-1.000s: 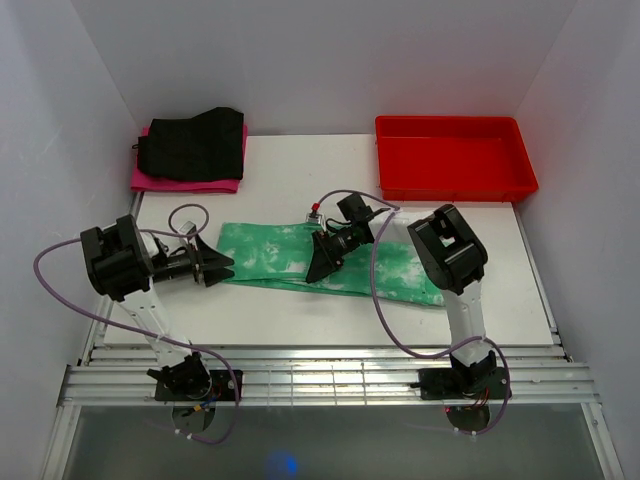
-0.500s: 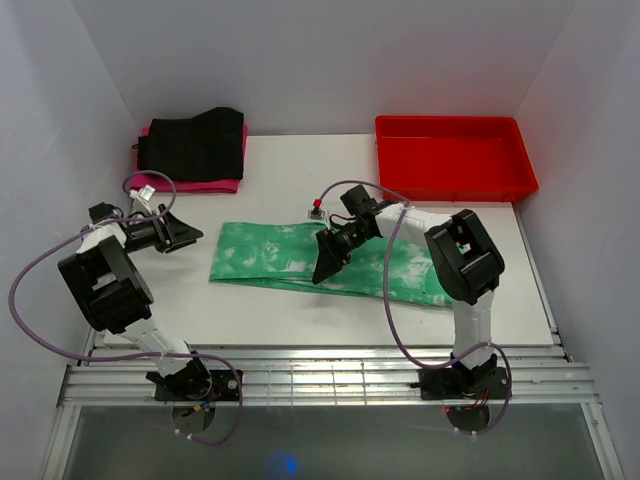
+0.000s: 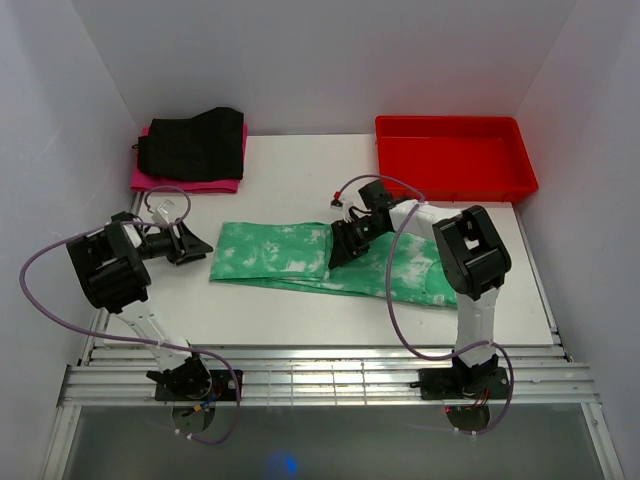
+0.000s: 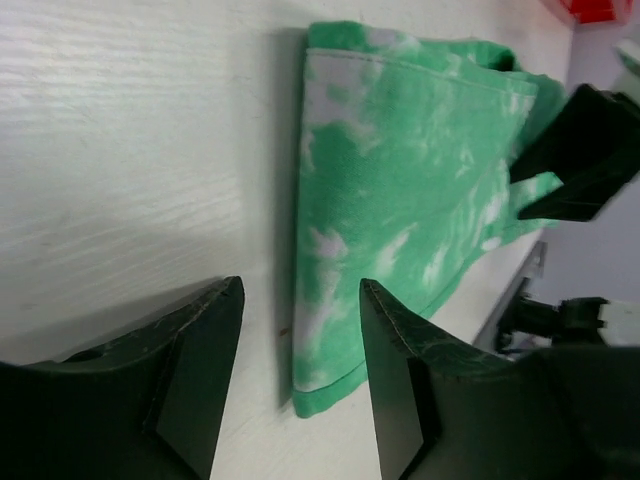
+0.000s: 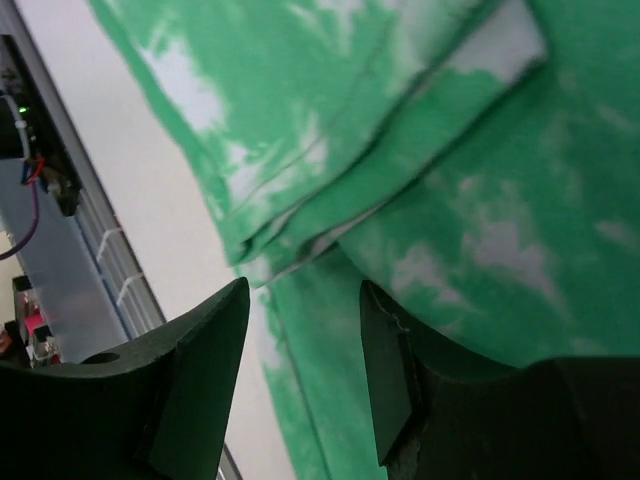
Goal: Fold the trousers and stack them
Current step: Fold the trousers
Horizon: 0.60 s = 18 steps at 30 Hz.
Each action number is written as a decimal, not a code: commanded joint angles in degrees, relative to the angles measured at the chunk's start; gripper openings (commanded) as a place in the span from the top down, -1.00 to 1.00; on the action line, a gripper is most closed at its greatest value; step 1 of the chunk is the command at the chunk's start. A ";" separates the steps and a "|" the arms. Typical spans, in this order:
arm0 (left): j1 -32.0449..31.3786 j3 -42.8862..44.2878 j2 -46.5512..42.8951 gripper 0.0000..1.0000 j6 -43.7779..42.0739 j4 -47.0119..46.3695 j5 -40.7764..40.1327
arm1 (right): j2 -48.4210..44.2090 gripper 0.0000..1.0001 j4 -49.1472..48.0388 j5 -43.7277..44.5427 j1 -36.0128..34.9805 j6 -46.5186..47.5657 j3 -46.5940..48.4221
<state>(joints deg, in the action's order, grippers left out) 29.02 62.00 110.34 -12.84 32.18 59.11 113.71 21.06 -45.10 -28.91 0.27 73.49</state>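
Top external: flat green tie-dye fabric trousers [image 3: 272, 258]; left gripper [image 3: 198, 245] at their left end, right gripper [image 3: 341, 250] mid-length, both jaws apart, seemingly for folding.

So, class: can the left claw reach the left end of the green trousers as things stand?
Probably yes: the left claw stands open, facing that end of the trousers, with only bare table between.

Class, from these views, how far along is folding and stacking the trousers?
Done: the trousers lie folded lengthwise as one strip. In hand: the right gripper hangs open over their middle, the left gripper open beside one end. Left: folding crosswise and stacking, likely on the black garment.
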 commanded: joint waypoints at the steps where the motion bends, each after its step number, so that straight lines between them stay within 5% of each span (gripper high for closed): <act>1: -0.98 -3.45 1.00 -0.25 1.76 -5.01 -0.58 | 4.05 -0.08 0.82 5.64 -0.19 -1.07 3.49; 9: -4.05 -7.24 5.40 -0.37 7.12 -13.46 0.03 | 9.16 0.04 2.67 8.89 -0.19 -0.54 4.11; 18: -3.09 -6.98 2.08 0.42 8.80 -12.42 6.10 | 11.09 0.10 3.55 8.89 -0.27 2.36 5.43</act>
<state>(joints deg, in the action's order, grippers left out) 25.65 55.88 114.98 -3.09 19.38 67.42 120.40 25.39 -43.92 -28.71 -1.04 79.05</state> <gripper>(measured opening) 0.320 0.451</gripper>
